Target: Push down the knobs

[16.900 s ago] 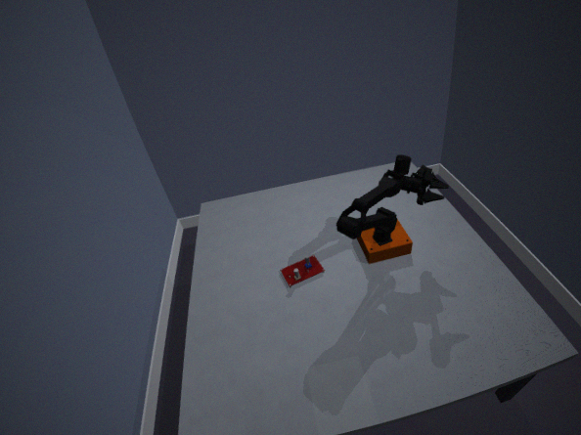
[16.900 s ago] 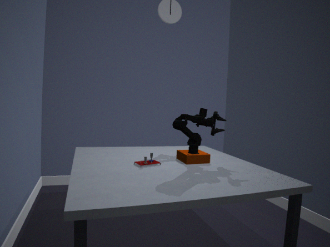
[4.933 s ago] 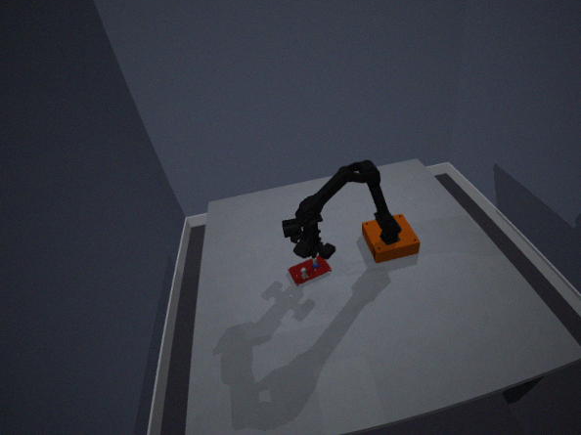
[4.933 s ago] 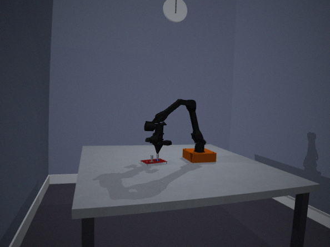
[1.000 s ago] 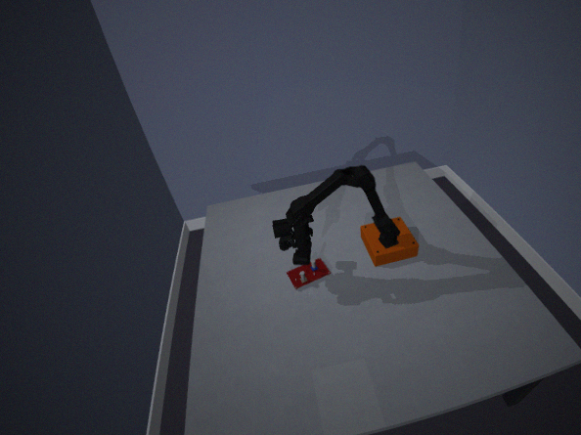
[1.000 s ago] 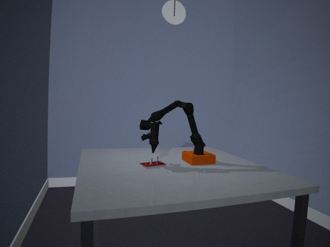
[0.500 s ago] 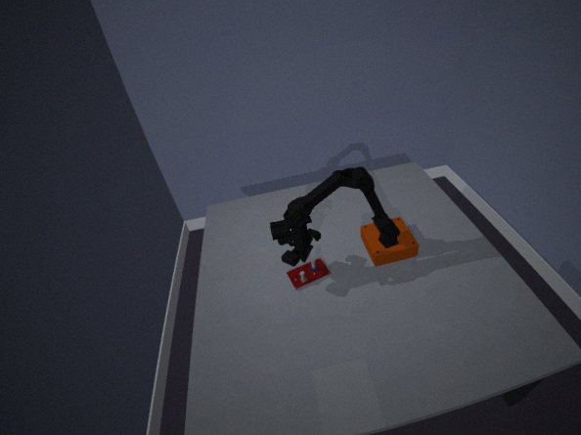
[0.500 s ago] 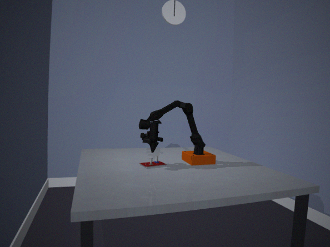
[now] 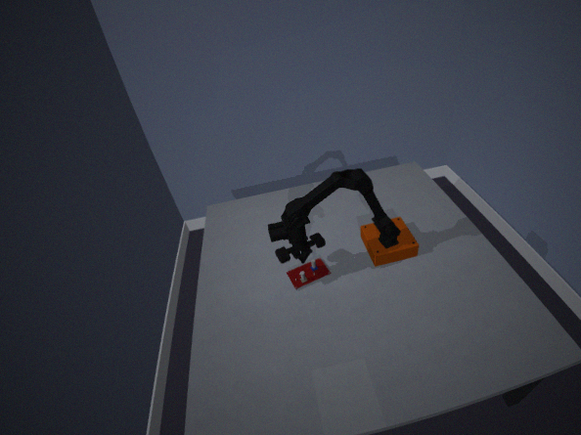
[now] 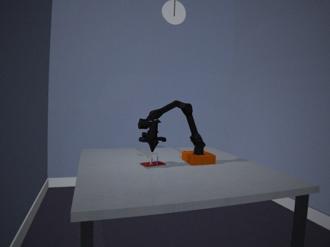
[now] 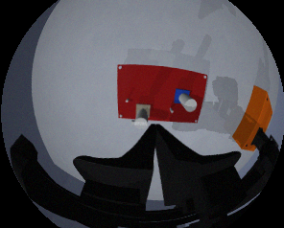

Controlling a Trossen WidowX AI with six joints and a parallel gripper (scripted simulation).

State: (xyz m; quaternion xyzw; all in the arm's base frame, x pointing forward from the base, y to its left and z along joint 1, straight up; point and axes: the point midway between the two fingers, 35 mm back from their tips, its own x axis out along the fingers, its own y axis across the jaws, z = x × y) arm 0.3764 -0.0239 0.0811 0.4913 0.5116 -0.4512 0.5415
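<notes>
A red circuit board stands on the table. One pale knob stands upright above a blue potentiometer. The other pale knob stands above a beige potentiometer. Whether either knob has a gap below it is too small to tell. My gripper is shut and empty, tips pointing down. It is above the board and clear of both knobs; in the wrist view its tips appear just right of the knob over the beige potentiometer.
The arm's orange base block stands on the table to the right of the board. Shadows of the arm fall between board and base. The back wall lies beyond the table's far edge.
</notes>
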